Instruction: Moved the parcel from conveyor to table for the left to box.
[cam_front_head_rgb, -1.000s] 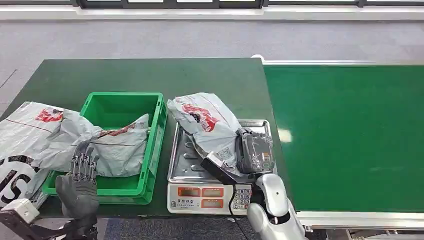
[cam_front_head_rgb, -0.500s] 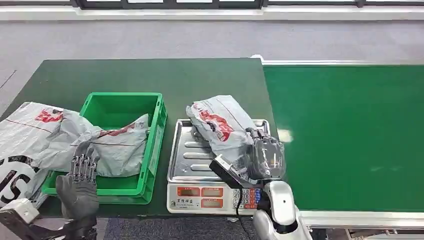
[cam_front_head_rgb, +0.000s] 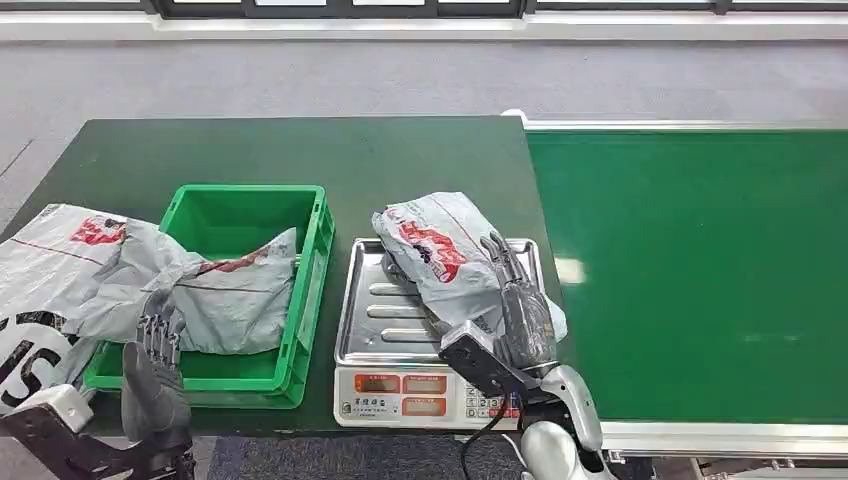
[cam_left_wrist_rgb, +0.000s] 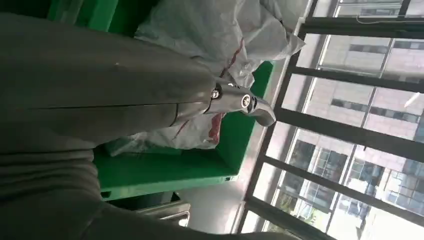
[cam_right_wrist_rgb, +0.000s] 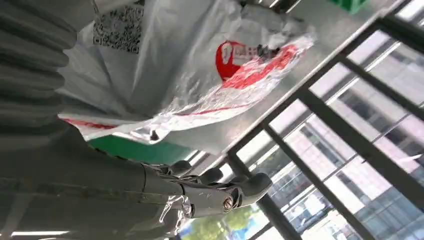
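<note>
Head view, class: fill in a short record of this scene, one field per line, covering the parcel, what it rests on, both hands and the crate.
parcel: grey bag with red print, lying on the scale
scale: steel tray on the green table
right hand: resting along the parcel's right side, fingers extended
left hand: in front of the crate, holding nothing
crate: green, with another grey parcel draped over its left wall
conveyor: green belt, to the right of the scale

I see open table (cam_front_head_rgb: 300, 150) behind the crate (cam_front_head_rgb: 312, 262) and scale (cam_front_head_rgb: 352, 300); belt (cam_front_head_rgb: 700, 270) bare, free approach from the right. Parcel (cam_front_head_rgb: 440, 255) covers most of the scale pan, overhanging its far edge. Crate sits just beside the scale, narrow gap between. Bags (cam_front_head_rgb: 90, 265) spill over the crate's left wall, blocking that side.
</note>
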